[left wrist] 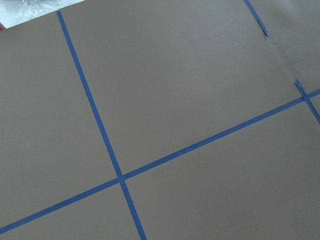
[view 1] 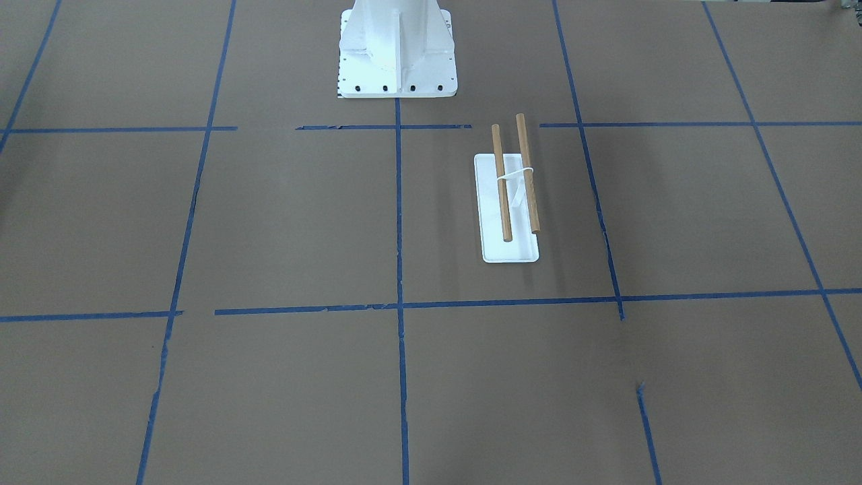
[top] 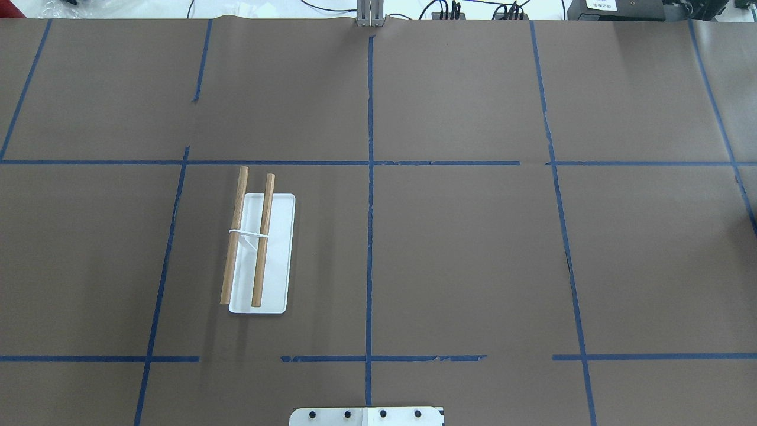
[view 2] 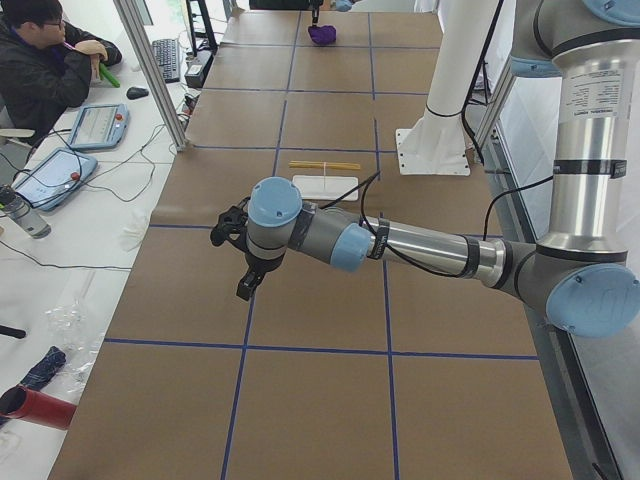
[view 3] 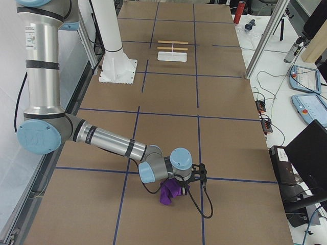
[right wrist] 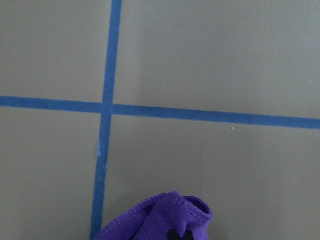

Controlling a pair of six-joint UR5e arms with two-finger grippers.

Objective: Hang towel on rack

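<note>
The rack (view 1: 488, 222) has a flat white base, a white upright and two parallel brown dowel rods. It stands on the brown table in front of the robot's base, on the left in the overhead view (top: 278, 248). Nothing hangs on it. A bunched purple towel (view 3: 171, 195) lies near the table's right end, also at the bottom of the right wrist view (right wrist: 160, 220). My right gripper (view 3: 178, 186) is right over the towel, its fingers hidden in the cloth. My left gripper (view 2: 246, 286) hovers over bare table near the left end; it is open.
The white bolted robot pedestal (view 1: 397, 54) stands behind the rack. Blue tape lines (top: 370, 177) grid the brown table cover. An operator (view 2: 40, 60) sits beyond the table's far side with tablets and cables. A laptop (view 3: 306, 153) sits off the table edge.
</note>
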